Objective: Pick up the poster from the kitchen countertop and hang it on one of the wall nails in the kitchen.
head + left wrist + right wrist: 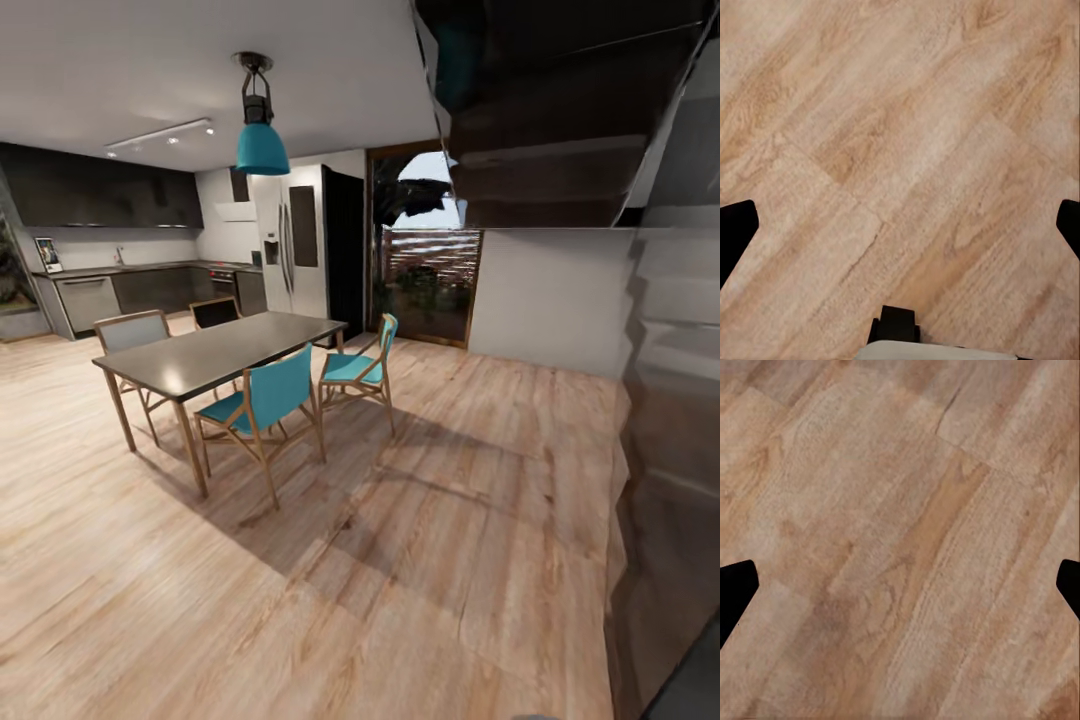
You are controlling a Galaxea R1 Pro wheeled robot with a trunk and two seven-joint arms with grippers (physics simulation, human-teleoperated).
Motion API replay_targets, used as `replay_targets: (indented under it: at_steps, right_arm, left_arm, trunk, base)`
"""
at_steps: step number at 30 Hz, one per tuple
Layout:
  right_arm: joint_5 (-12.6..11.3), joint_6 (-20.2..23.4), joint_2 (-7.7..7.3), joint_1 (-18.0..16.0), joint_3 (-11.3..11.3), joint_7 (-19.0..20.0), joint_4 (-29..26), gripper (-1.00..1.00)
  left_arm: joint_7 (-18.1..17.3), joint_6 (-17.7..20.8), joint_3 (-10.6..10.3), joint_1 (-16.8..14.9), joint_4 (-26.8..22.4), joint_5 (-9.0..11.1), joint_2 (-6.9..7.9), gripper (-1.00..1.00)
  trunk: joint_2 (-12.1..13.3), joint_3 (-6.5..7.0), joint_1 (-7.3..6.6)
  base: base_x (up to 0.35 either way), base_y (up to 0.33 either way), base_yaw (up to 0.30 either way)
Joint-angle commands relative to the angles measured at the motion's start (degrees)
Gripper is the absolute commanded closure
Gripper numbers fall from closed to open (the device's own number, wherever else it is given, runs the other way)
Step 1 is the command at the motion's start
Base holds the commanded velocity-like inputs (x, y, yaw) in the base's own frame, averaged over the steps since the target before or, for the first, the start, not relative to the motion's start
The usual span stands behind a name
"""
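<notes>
You are standing well back in the dining area, with the kitchen far off across the room. The poster (47, 255) leans upright at the far left end of the desk (140, 268) (the long grey kitchen countertop), propped against the wall so its face looks into the room; from here it is too small to read any lettering. Between you and it stands the dining table (215, 352) with teal chairs (262, 405) drawn around it, and the tall steel fridge (290, 245) closes off the right end of the kitchen run. A teal pendant lamp (261, 140) hangs above the table.

Your left claw (900, 225) looks straight down at the wooden floor (907, 150), its two dark fingertips (735, 232) at opposite edges of the wrist view, so it stands wide and holds nothing. Your right claw (900, 585) does the same over the floor, wide and bare.

Both arms seem tucked down for driving, which makes sense: nothing is within reach yet. I judge the task barely begun; you likely need to steer left of the table towards the desk's left end. No wall nail is discernible from here.
</notes>
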Motion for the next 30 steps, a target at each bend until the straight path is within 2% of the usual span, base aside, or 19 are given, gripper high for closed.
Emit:
replay_targets:
  at_steps: [1,3,13,30]
  right_arm:
    - [0.1,-0.2,-0.02,0.0,0.0,0.0,0.6,-1.00]
    - [0.1,-0.2,-0.04,0.0,0.2,0.1,3.6,-1.00]
    - [0.5,-0.3,-0.07,0.0,1.8,0.1,5.1,-1.00]
    - [0.5,-1.2,0.10,0.0,2.0,-0.2,5.2,-1.00]
  left_arm:
    - [0.0,-0.1,0.1,0.0,0.0,0.0,-0.02,-1.00]
    - [0.0,-0.1,0.2,0.0,0.0,0.0,-0.02,-1.00]
    - [0.0,0.0,0.2,0.0,0.0,0.0,-0.02,-1.00]
    - [0.0,0.0,0.2,0.0,0.0,0.0,-0.02,-1.00]
  trunk:
    - [0.0,-0.05,0.03]
    - [0.0,-0.06,0.03]
    - [0.0,-0.10,0.03]
    - [0.0,-0.55,0.03]
  base:
    - [0.256,0.267,0.089]
    - [0.258,0.265,0.033]
    - [0.259,0.266,0.036]
    - [0.245,0.293,0.244]
